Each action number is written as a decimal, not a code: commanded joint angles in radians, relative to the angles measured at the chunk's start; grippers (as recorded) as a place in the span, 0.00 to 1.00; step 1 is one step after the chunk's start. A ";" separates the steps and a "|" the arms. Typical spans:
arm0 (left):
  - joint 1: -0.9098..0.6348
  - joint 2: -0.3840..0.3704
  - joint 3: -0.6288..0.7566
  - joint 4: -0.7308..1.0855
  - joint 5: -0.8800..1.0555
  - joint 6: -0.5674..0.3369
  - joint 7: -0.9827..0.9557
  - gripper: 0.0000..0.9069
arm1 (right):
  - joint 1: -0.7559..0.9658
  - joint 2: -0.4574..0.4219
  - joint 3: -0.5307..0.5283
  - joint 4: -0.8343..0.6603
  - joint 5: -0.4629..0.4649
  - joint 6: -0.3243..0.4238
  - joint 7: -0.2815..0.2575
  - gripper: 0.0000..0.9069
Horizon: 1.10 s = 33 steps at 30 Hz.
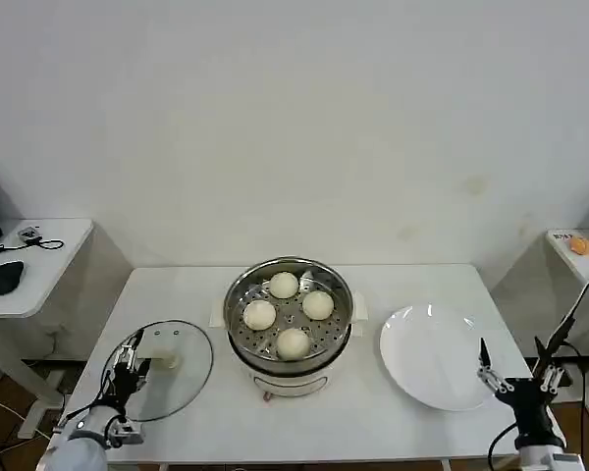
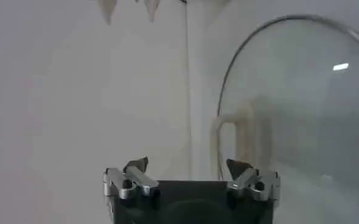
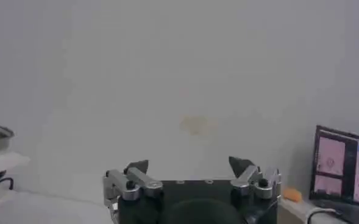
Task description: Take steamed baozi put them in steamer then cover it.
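- At the centre of the white table [image 1: 177, 294]: the steamer [image 1: 289, 316], a shiny round steel pot on a white base, uncovered.
- Inside it, on the perforated tray: four steamed baozi [image 1: 284, 286], creamy-white and smooth. One sits at 12 o'clock, one at 3 o'clock [image 1: 317, 305], one at 6 o'clock [image 1: 293, 342], one at 9 o'clock [image 1: 259, 315]. They lie near one another; whether they touch I cannot tell.
- At 9 o'clock of the steamer, well apart from it: the cover [image 1: 163, 368], clear glass with a metal rim, lying flat on the table, its pale cream bar handle facing up.
- At the cover's 8 o'clock edge: my left gripper [image 1: 130, 359], fingers spread and holding nothing, hovering by the rim, close to the handle. In the left wrist view my left gripper [image 2: 188, 165] has both dark fingertips apart, the cover's glass dome [image 2: 301, 103] and handle just ahead of them.
- At 3 o'clock of the steamer: a flat white plate [image 1: 436, 355], bare.
- At the plate's 4 o'clock edge, near the table's corner: my right gripper [image 1: 488, 371], idle, fingers spread, gripping nothing. In the right wrist view my right gripper [image 3: 189, 164] points at a plain wall, tips apart.
- At 9 o'clock, off the table: a small white side table [image 1: 39, 265].
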 commanded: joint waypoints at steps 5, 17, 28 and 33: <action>-0.097 -0.004 0.027 0.095 0.013 -0.002 -0.006 1.00 | -0.013 0.013 0.001 0.003 -0.010 0.008 0.000 1.00; -0.107 -0.023 0.036 0.129 0.021 -0.004 -0.028 0.00 | -0.020 0.020 0.002 0.007 -0.016 0.012 0.000 1.00; -0.057 -0.024 0.003 0.034 0.024 -0.009 -0.059 0.00 | -0.009 0.013 -0.006 0.003 -0.017 0.010 0.000 1.00; -0.025 -0.018 -0.034 -0.047 0.024 0.003 -0.080 0.00 | -0.010 0.002 -0.015 -0.002 -0.022 0.008 0.000 1.00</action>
